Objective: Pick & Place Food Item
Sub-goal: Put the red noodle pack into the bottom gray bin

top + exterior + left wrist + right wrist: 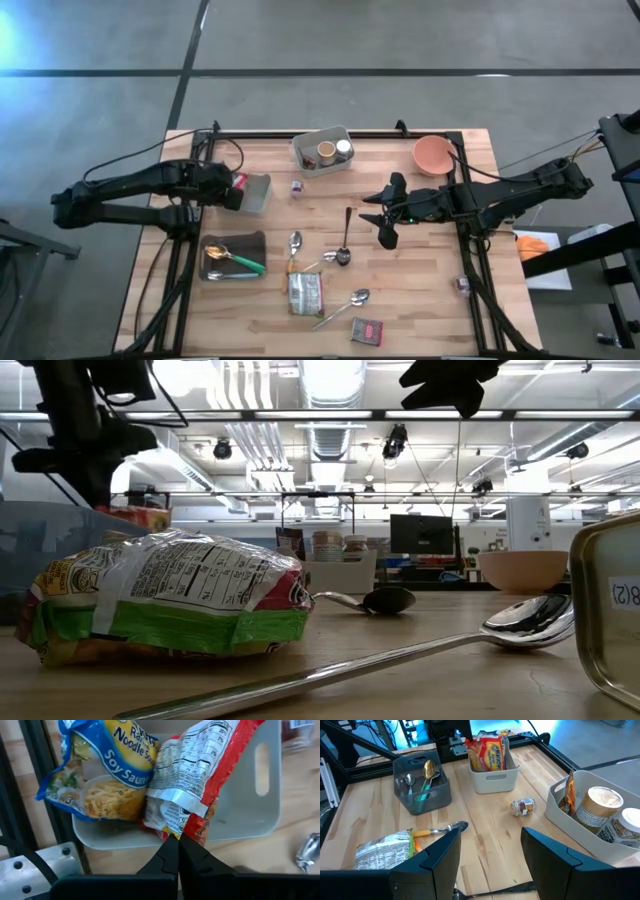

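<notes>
Left wrist view: left tool pinches a red noodle packet over the bin (right tool gapes, empty).

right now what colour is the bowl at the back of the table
Salmon pink bowl, clearest in the high view.

Three bins, several spoons (one green-handled), one bowl.
</notes>
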Available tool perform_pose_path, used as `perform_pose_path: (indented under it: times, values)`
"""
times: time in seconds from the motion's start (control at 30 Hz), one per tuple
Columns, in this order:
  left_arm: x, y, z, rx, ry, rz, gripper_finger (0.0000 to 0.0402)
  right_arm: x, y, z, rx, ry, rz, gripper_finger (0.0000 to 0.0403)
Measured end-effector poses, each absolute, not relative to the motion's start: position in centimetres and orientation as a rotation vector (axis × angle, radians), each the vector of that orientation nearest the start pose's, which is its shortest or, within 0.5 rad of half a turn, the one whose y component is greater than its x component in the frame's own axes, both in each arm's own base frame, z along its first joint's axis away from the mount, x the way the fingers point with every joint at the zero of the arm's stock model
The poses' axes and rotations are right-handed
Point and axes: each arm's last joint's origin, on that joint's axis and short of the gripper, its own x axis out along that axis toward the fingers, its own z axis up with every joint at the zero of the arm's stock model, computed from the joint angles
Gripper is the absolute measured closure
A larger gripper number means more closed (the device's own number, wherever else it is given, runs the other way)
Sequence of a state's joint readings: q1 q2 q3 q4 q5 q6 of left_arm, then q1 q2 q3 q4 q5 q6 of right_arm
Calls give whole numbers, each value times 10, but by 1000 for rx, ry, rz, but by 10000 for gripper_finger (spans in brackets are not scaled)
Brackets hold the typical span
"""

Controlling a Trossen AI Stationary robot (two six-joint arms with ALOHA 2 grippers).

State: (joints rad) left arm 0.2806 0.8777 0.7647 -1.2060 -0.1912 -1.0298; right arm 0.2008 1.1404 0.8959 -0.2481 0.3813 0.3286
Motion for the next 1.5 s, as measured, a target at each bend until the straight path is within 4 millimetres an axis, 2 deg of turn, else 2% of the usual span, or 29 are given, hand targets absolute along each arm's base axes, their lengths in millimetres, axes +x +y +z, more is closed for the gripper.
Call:
perform_pose_path:
  times: [0.53,0.8,1.5]
  values:
    - [132,46,233,-816,1129,1153,401,243,38,298,173,439,-251,195]
    - [127,45,231,-798,1182,1177,401,243,38,297,173,439,-251,195]
    - [127,49,240,-633,1114,1259,400,243,38,297,173,439,-251,195]
